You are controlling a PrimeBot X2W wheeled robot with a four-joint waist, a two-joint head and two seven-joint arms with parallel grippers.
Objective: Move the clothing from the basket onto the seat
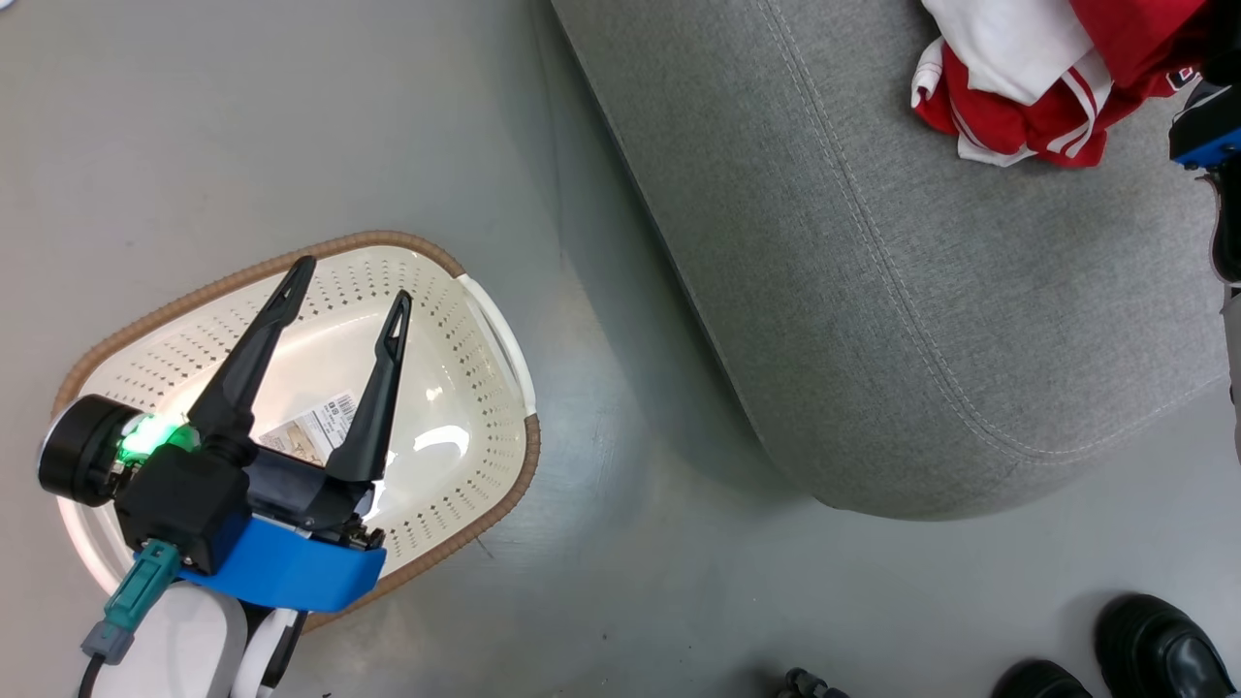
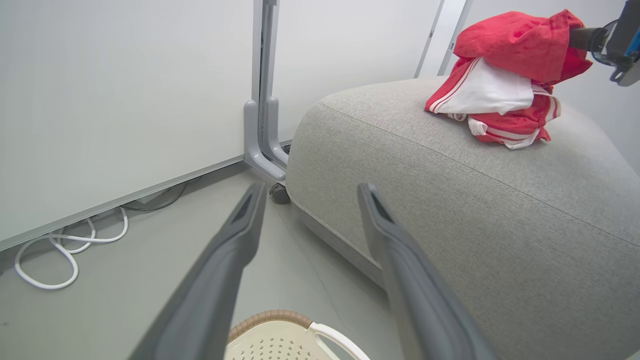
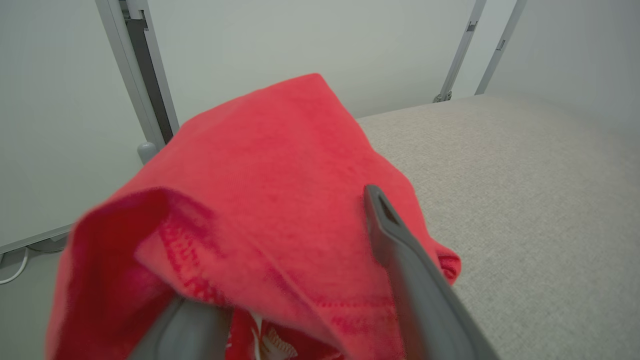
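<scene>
Evidently at the point of release, the right hand (image 3: 312, 195) stands with fingers apart, a fold of the clothing (image 1: 1028, 87) draped over one of them rather than pinched, so the red-and-white heap rests by its own weight on the seat (image 1: 873, 291) at the upper right of the head view. At lower left, the left hand (image 1: 351, 279) hangs spread and empty over the basket (image 1: 475, 359), which holds just its label (image 1: 315, 427), so I judge the transfer all but done.

Red-and-white clothing (image 1: 1047, 116) heaped on grey seat (image 1: 873, 291); cream basket (image 1: 465, 407) upright nearby.
</scene>
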